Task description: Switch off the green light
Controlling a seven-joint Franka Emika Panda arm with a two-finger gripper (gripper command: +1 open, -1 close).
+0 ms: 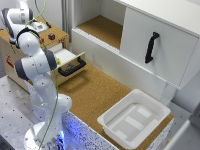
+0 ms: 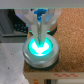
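Fingers [image 2: 39, 25] pressed together, my tips rest on the green light [image 2: 40, 47], glowing on the wooden box [image 2: 60, 70] near its edge; an off-centre push could slip off, leaving it lit.

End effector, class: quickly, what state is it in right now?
End effector: fingers together, so shut, holding nothing; tips at the small round glowing green button cap.

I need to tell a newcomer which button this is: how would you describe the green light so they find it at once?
Start at the wooden box with the black-handled drawer, at the exterior view's left, where the arm reaches. On its cork top, right under the gripper, sits the green light. It is a round cap glowing teal-green in a silver ring; the small button nearby on the box looks blue.
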